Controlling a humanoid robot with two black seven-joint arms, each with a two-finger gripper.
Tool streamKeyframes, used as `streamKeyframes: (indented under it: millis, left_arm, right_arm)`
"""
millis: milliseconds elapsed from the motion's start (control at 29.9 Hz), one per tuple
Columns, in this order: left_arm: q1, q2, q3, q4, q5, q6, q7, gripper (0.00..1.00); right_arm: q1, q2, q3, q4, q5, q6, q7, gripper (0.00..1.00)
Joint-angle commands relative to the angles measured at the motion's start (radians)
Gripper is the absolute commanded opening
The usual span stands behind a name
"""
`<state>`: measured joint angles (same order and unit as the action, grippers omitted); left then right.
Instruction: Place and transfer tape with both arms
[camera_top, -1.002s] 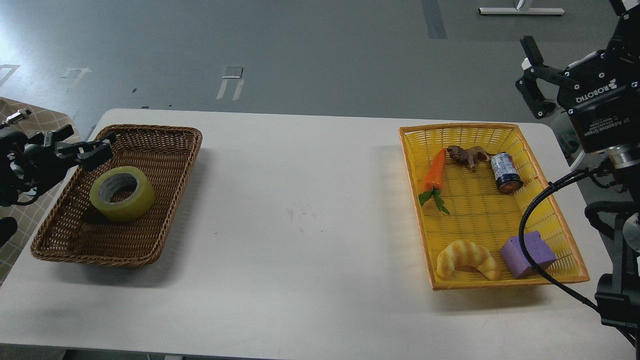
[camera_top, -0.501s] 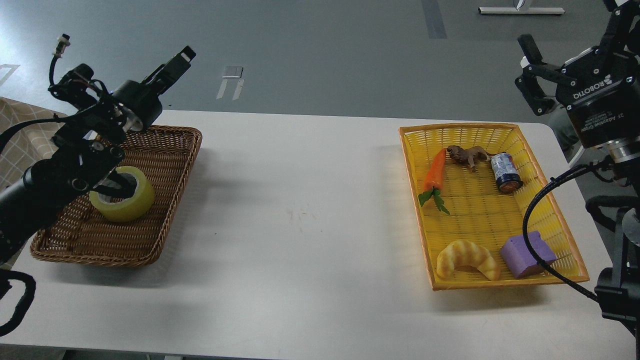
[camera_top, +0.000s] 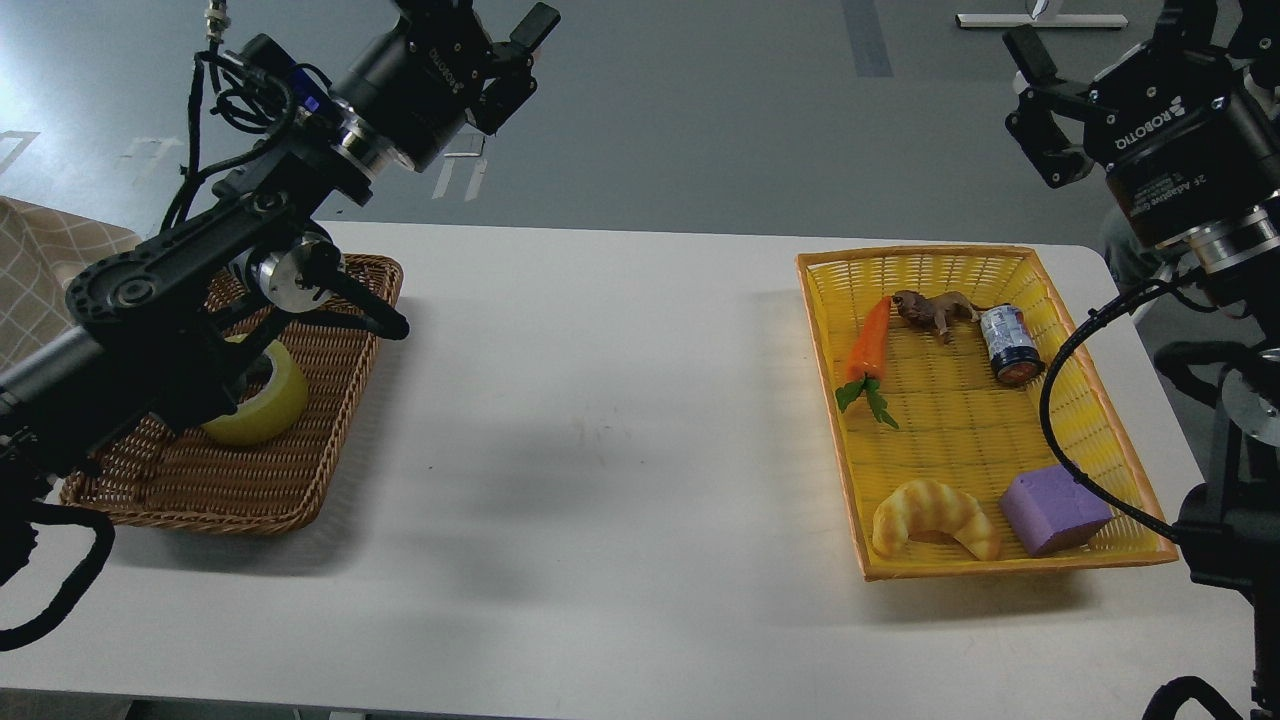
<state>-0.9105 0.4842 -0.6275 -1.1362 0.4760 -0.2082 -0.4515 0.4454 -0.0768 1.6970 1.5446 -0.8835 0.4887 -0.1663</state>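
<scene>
The tape (camera_top: 265, 408), a yellow roll, lies in the brown wicker basket (camera_top: 300, 470) at the left of the table. My left arm's links partly cover it. My left gripper (camera_top: 518, 62) is high above the table's far edge, up and to the right of the wicker basket. It is well clear of the tape, with its jaws apart and empty. My right gripper (camera_top: 1038, 110) hangs at the upper right, above the far right corner of the table. It is open and empty.
A yellow plastic basket (camera_top: 960, 425) at the right holds a carrot toy (camera_top: 868, 345), a brown animal figure (camera_top: 935, 310), a small can (camera_top: 1008, 345), a croissant toy (camera_top: 935, 515) and a purple block (camera_top: 1052, 510). A black cable (camera_top: 1075, 340) loops over its right side.
My left arm has swung up from the left edge, rising above and to the right of the wicker basket. My right gripper has shifted slightly up and left. The tape has not moved.
</scene>
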Motion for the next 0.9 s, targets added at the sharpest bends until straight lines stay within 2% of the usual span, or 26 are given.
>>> streamKeyframes:
  millis: [0,301,401,434,601,702,802,869]
  left_arm:
    - [0.013,-0.010,-0.008,-0.048,0.021,0.010,0.071,0.98]
    - [0.038,-0.002,-0.053,-0.057,0.049,0.007,0.088,0.98]
    - [0.053,-0.012,-0.123,-0.144,0.050,0.007,0.143,0.98]
    - [0.083,-0.012,-0.141,-0.175,0.052,0.007,0.166,0.98]
    - [0.140,-0.032,-0.214,-0.233,0.067,0.010,0.175,0.98]
    - [0.232,-0.084,-0.308,-0.276,0.067,0.039,0.189,0.98]
    - [0.315,-0.124,-0.402,-0.307,0.078,0.053,0.235,0.98]
    - [0.331,-0.121,-0.414,-0.316,0.078,0.050,0.229,0.98]
  right_arm:
    - [0.041,-0.001,-0.052,-0.026,-0.009,0.000,-0.022,1.00]
    - [0.122,0.006,-0.112,-0.080,-0.091,0.000,-0.024,1.00]
    - [0.142,0.008,-0.160,-0.080,-0.129,-0.019,-0.024,1.00]
    - [0.147,0.009,-0.171,-0.080,-0.135,-0.038,-0.024,1.00]
    - [0.153,0.072,-0.178,-0.067,-0.127,-0.064,-0.018,1.00]
    - [0.144,0.077,-0.177,-0.044,-0.126,-0.062,-0.016,1.00]
    - [0.138,0.077,-0.180,-0.037,-0.124,-0.062,-0.016,1.00]
    - [0.136,0.077,-0.180,-0.041,-0.124,-0.068,-0.016,1.00]
